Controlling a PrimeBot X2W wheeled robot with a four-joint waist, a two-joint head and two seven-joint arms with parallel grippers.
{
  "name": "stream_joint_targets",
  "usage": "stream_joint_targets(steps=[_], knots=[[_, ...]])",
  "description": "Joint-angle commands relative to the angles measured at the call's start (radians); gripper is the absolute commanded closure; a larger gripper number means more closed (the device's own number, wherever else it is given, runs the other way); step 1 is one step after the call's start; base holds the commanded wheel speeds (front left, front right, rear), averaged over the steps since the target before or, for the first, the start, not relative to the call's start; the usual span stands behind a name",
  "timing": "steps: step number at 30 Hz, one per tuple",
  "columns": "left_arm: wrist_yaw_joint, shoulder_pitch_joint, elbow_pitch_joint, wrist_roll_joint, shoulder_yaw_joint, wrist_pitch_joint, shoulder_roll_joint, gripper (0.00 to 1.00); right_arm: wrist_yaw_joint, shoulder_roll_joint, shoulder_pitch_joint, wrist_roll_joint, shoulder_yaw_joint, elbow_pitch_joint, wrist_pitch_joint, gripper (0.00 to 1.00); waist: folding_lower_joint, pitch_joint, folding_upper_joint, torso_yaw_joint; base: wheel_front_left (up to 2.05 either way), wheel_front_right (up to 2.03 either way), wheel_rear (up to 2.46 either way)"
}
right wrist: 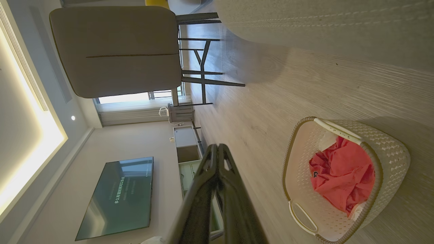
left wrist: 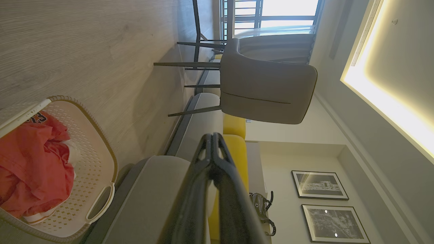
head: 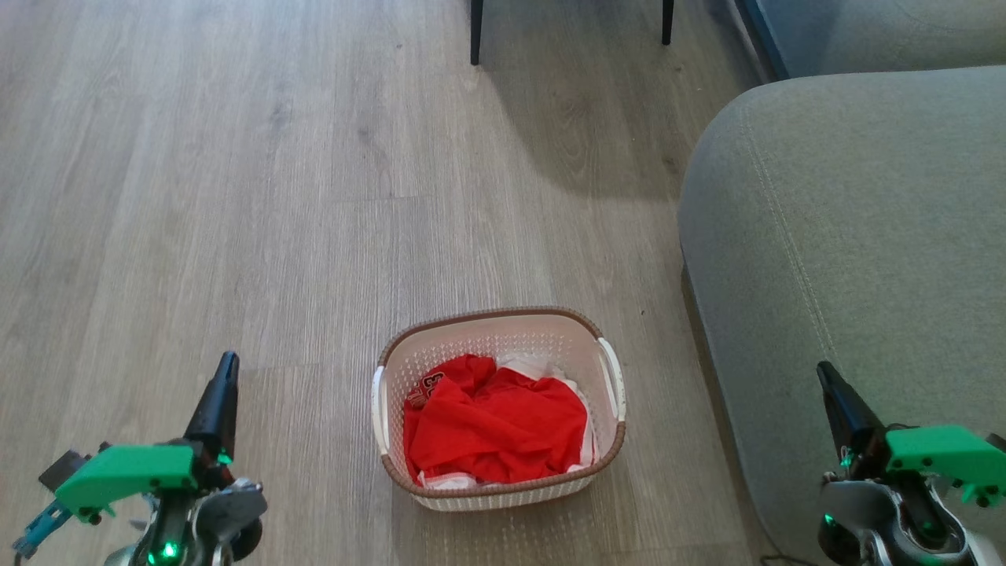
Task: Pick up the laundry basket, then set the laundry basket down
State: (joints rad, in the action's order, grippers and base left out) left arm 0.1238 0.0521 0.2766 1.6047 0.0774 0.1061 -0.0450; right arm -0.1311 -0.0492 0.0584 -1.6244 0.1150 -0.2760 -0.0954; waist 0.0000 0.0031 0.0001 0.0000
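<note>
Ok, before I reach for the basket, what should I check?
1. The laundry basket stands upright on the floor, between the arms: ok.
2. The left handle and right handle are free of the red clothes: ok.
3. The left gripper is open for a handle: not ok, fingers together.
4. The right gripper is open for a handle: not ok, fingers together.
5. Room for the right arm between the basket and the sofa: a gap shows, but whether it is enough, cannot tell.
6. Weight of the load: cannot tell.
</note>
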Motion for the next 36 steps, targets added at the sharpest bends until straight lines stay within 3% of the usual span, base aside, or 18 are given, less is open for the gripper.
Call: stream_joint_targets(steps=[1,36], knots=[[0.007,0.056,-0.031,0.004,0.037,0.007,-0.005,1.00,0.000,-0.012,0.048,0.003,-0.016,0.032,-0.006,1.00,0.0000,0.000,-0.0001,0.000,0.00,0.00,0.00],[0.007,0.056,-0.031,0.004,0.036,0.007,-0.005,1.00,0.000,-0.008,0.049,0.008,-0.010,0.032,-0.011,1.00,0.0000,0.000,-0.0001,0.000,0.00,0.00,0.00]])
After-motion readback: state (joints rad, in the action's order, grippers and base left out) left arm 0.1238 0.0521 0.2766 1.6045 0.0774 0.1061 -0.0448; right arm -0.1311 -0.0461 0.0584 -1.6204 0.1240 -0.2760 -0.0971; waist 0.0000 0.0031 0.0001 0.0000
